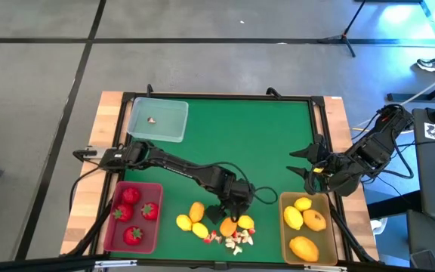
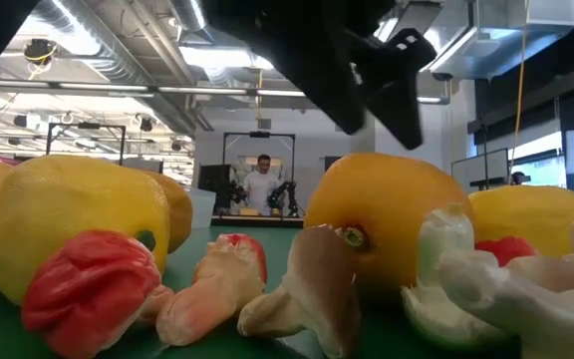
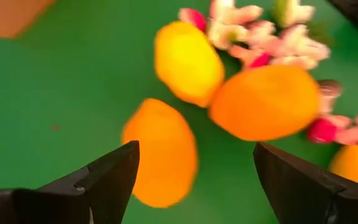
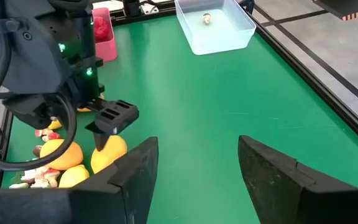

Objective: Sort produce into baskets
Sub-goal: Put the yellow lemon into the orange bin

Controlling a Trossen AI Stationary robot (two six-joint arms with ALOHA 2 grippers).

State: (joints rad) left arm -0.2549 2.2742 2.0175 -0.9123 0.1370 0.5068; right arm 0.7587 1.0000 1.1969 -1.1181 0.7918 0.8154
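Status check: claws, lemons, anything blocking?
Left claw open over loose lemons. Right claw open, idle above tan basket. Small bits crowd the pile.

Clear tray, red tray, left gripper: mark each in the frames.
clear tray (image 1: 174, 127): high view, on a bare part of its floor near the right wall.
red tray (image 1: 110, 236): high view, on its left rim.
left gripper (image 3: 194, 180): left wrist view, midway between its open fingers, above the orange fruit.

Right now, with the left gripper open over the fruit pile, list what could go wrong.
1. The left gripper hangs open above tightly packed lemons; closing could catch two together or nudge one rolling across the green mat.
2. The small white-and-red bits lie against the lemons, so a grab could scatter them.
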